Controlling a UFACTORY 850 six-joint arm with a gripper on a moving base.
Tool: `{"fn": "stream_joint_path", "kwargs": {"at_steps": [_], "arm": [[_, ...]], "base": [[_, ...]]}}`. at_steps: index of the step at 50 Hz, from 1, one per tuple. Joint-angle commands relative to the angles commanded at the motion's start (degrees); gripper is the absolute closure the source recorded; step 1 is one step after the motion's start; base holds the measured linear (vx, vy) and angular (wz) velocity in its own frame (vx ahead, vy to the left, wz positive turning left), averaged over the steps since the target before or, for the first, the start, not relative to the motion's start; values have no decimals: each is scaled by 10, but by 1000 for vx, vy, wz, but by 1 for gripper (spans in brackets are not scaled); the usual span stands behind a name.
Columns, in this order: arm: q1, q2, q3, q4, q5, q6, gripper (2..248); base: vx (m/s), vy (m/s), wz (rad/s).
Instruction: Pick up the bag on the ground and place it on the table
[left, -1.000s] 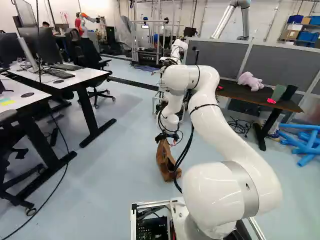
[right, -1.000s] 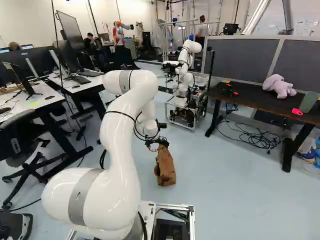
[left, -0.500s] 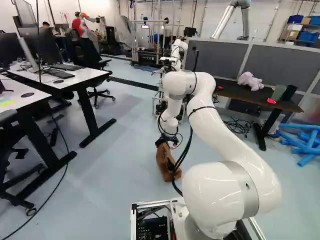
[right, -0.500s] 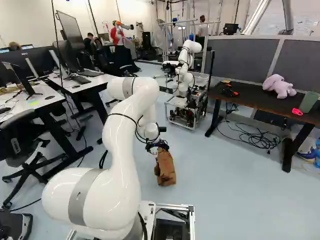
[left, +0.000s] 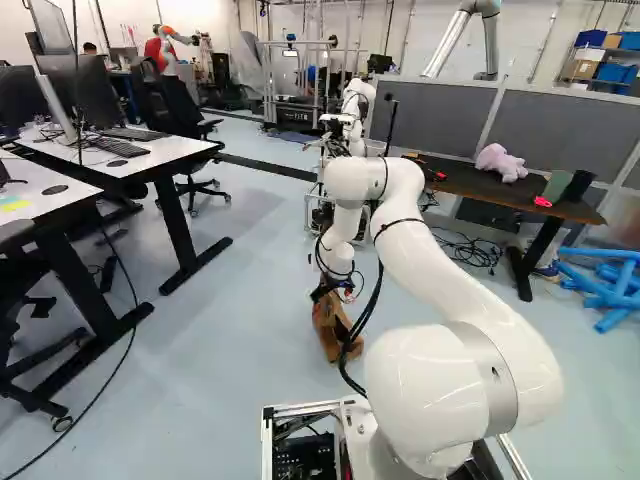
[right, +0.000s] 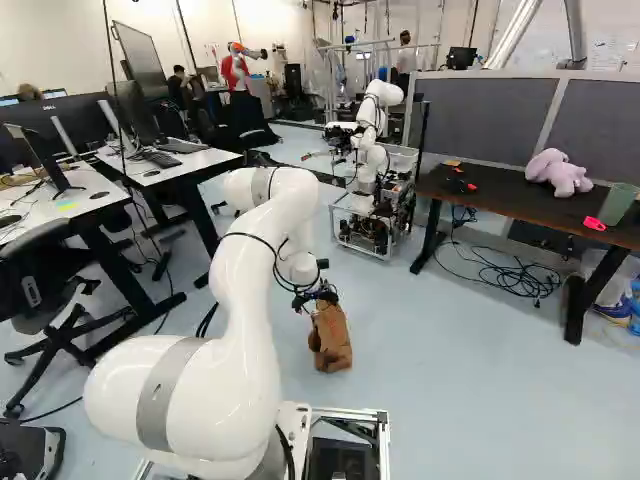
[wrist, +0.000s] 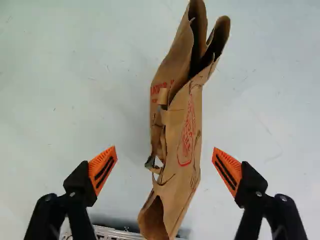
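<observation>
In the right base view my gripper (right: 322, 294) hangs at the top of the brown paper bag (right: 330, 338), which stands on the floor. The wrist view has the gripper (wrist: 165, 167) wide open, its orange pads on either side of the bag (wrist: 187, 135) with a gap on each side. Creased and folded, the bag has its open mouth facing up toward the camera. The dark table (right: 480, 195) stands to the right in the right base view, well away from the bag.
On the dark table lie a pink plush toy (right: 558, 172), a green cup (right: 618, 204) and a bright pink item (right: 594, 223). Cables (right: 510, 275) lie beneath it. Another robot (right: 372, 170) stands beyond the bag. White desks (left: 110, 160) and chairs are at the left.
My arm has lowered, bringing the gripper down closer around the bag's top. The bag stays where it was on the floor, and the base has not moved.
</observation>
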Motion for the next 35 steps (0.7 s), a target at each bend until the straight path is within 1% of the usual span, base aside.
{"fn": "stream_joint_path", "kwargs": {"at_steps": [35], "arm": [[0,-75,-67,0,0,0,3]], "base": [[0,0,0]]}}
